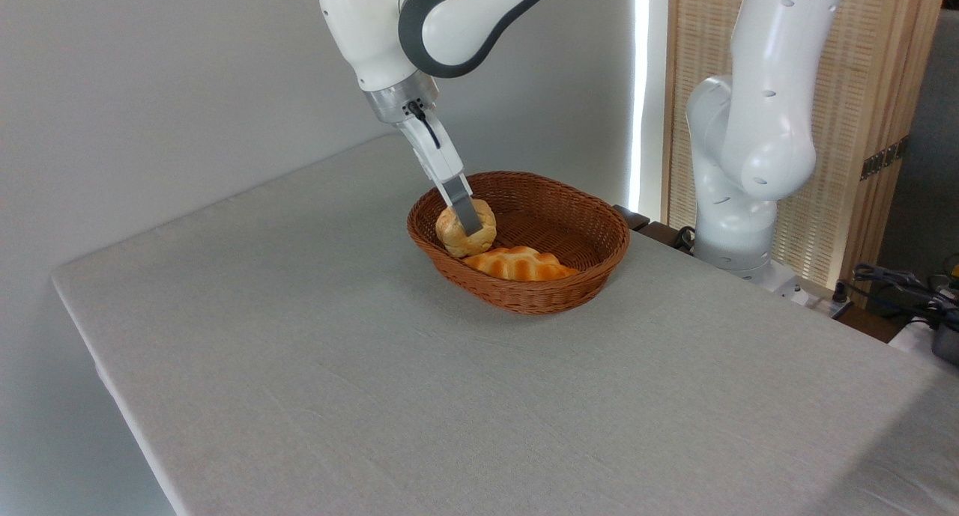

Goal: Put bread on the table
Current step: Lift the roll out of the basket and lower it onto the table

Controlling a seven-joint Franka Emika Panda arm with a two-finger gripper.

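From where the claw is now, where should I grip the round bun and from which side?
Grip the bread across its round middle, coming from above. It sits at the left end of the basket, whose wall blocks a side approach, and the orange pastry lies just in front. The claw is already down on it; whether it is closed cannot be told.

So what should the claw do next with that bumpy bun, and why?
Probably make sure it is closed on the bun, then lift it straight up. The claw is already down on the bread, but its far finger is hidden, so whether it is closed cannot be told. The bun sits inside the basket, beside the orange pastry. Rising first should clear the rim before moving over the bare table.
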